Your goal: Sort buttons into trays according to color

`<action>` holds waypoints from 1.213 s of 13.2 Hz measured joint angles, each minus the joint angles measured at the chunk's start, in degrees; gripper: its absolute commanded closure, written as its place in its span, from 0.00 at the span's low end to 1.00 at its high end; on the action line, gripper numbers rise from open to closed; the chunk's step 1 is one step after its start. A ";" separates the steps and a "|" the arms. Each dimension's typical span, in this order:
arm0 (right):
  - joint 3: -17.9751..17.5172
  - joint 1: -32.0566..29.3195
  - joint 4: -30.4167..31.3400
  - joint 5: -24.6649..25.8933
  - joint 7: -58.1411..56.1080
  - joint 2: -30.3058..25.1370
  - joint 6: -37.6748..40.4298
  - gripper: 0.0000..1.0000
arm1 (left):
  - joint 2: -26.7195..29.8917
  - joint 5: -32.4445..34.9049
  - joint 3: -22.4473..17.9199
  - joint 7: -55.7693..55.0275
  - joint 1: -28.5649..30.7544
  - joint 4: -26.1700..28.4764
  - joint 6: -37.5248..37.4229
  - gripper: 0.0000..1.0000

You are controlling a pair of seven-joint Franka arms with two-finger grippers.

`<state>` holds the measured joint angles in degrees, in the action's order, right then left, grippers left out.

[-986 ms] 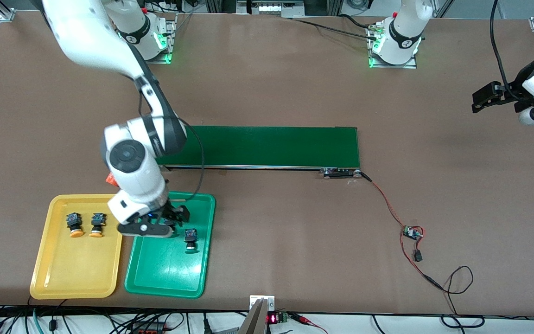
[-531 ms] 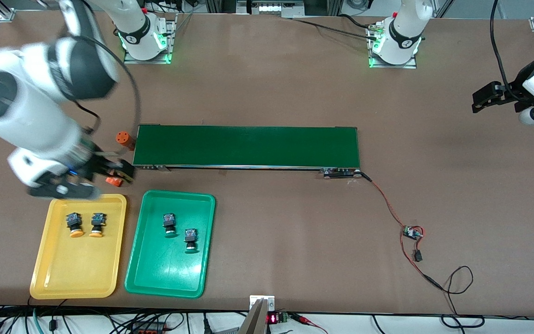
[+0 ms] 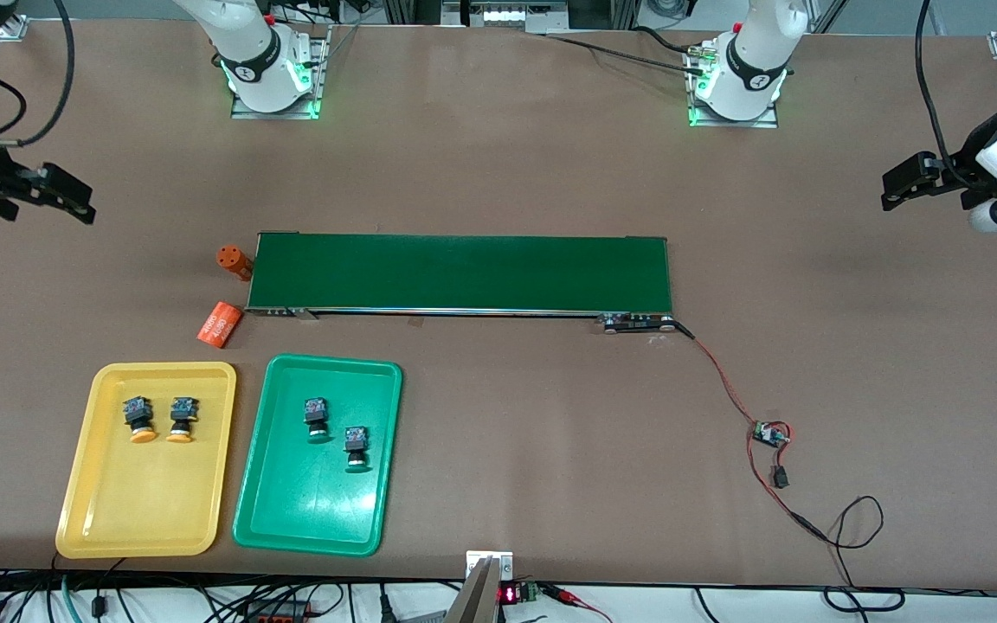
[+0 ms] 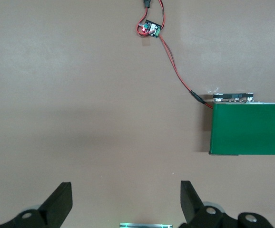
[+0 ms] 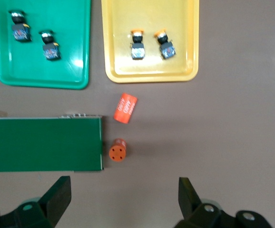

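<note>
Surface: brown table (image 3: 498,156) carried a long dark-green conveyor belt (image 3: 462,272) mid-table, with red wiring and a small circuit board (image 3: 769,434) toward the left arm's end.
Trays: two, side by side and nearer the front camera than the belt — one yellow tray (image 3: 83,484), one green tray (image 3: 291,510).
Buttons: four. Two yellow-orange buttons (image 3: 158,419) lay in the yellow tray; two green buttons (image 3: 336,433) lay in the green tray. Sorting looked finished.
Orange cylinders: two, outside the trays at the belt's end, one upright (image 3: 233,260), one on its side (image 3: 219,324).
Right gripper (image 3: 53,194): fingers apart, empty, up over bare table at the right arm's end.
Left gripper (image 3: 914,177): fingers apart, empty, over bare table at the left arm's end; that arm waited.
Risk: little remained; a needless return sweep low over the trays could knock a button out, or the cylinders might be mistaken for yellow-orange buttons because of their colour.
</note>
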<state>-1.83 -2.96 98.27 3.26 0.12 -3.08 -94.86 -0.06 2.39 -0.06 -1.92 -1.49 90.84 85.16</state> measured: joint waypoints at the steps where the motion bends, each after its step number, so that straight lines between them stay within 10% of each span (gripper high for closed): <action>1: -1.18 -1.51 0.69 0.00 -0.41 -0.44 0.31 0.00 | 0.00 0.00 0.00 0.00 0.00 0.00 0.00 0.00; 16: -3.22 -1.04 1.37 0.01 3.37 0.40 5.05 0.00 | -0.01 0.00 -0.01 0.00 0.02 0.00 -0.01 0.00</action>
<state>-5.04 -4.00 99.64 3.27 3.49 -2.68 -89.81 -0.07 2.39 -0.07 -1.92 -1.47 90.84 85.15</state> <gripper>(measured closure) 0.000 0.000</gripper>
